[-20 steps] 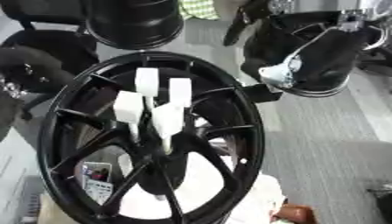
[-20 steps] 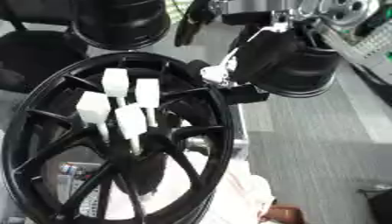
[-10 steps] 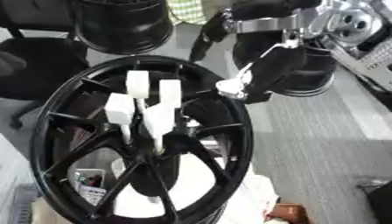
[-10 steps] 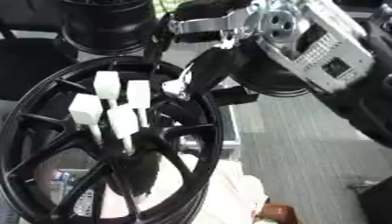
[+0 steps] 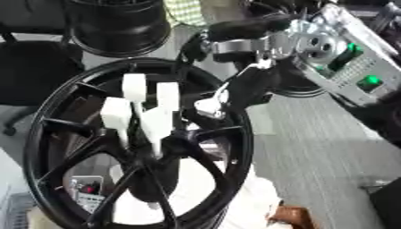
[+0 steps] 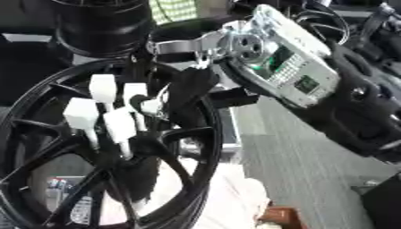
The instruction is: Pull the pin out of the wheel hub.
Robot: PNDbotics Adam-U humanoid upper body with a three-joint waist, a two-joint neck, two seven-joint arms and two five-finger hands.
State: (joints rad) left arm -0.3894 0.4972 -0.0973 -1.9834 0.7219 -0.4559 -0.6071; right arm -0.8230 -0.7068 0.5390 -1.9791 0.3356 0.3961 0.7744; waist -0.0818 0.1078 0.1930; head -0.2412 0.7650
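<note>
A black spoked wheel hub [image 5: 235, 134] lies flat before me, filling the left and middle of both views. Several white block-headed pins [image 5: 155, 123] stand upright close together at its centre. My right hand [image 5: 244, 87] comes in from the upper right on a silver and black arm [image 6: 274, 58]. Its fingers stretch down-left over the rim, open and holding nothing. A white fingertip [image 5: 210, 106] hangs just right of the nearest pin [image 6: 133, 92]; whether it touches that pin is blurred. My left hand shows in no view.
A second black wheel [image 5: 117, 24] stands at the back left, with a black chair [image 5: 31, 67] to its left. Another dark wheel [image 5: 301, 87] sits behind my arm. White cloth [image 5: 247, 201] lies under the hub's near edge. Grey floor [image 5: 329, 152] runs along the right.
My right arm has swung in from the upper right, and its hand now reaches over the rim beside the pins. The whole picture has also shifted with the head.
</note>
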